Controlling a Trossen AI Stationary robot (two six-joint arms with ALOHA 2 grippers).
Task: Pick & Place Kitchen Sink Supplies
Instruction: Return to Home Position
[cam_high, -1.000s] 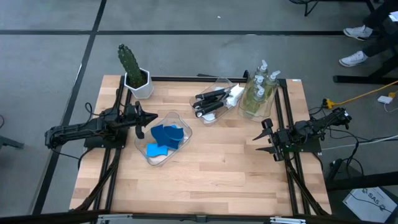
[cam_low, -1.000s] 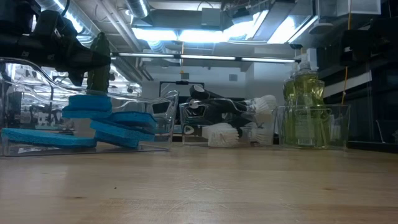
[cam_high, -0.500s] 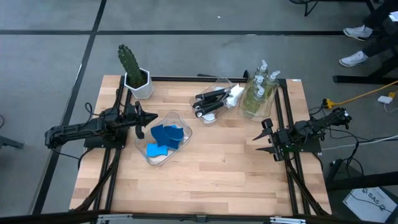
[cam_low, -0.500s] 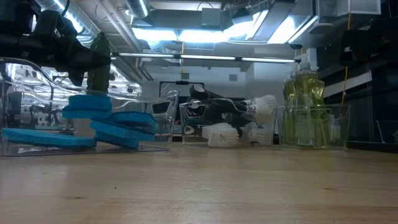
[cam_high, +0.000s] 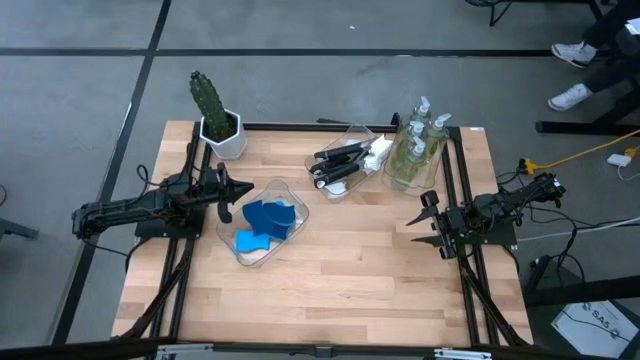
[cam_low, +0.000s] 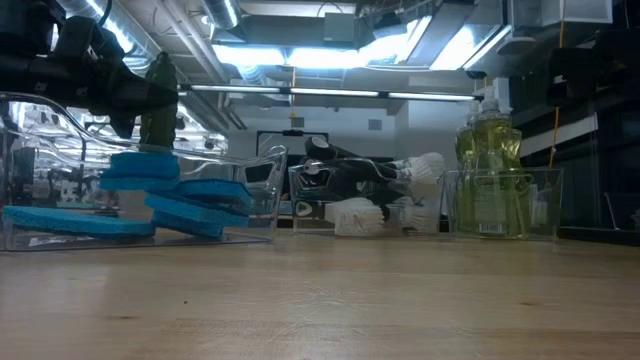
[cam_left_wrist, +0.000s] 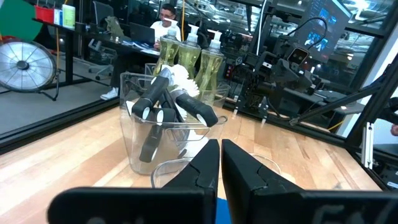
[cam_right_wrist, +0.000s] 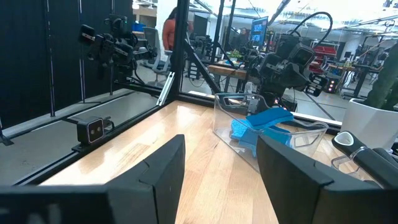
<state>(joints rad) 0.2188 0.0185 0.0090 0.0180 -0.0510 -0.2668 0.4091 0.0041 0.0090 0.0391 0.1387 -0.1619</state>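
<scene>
Several flat blue sponges lie piled in a clear bin left of the table's middle. Black-handled, white-headed brushes lie across one another in a second clear bin. Pump bottles of yellowish-green soap stand upright in a third bin at the far right. My left gripper hovers shut at the sponge bin's left rim, pointing right, and is also seen in the left wrist view. My right gripper waits open near the right edge, pointing left, with nothing between its fingers.
A potted green cactus stands at the table's far left corner. Bare wood fills the near half of the table. Black frame rails run along both side edges. People sit in the room beyond the table.
</scene>
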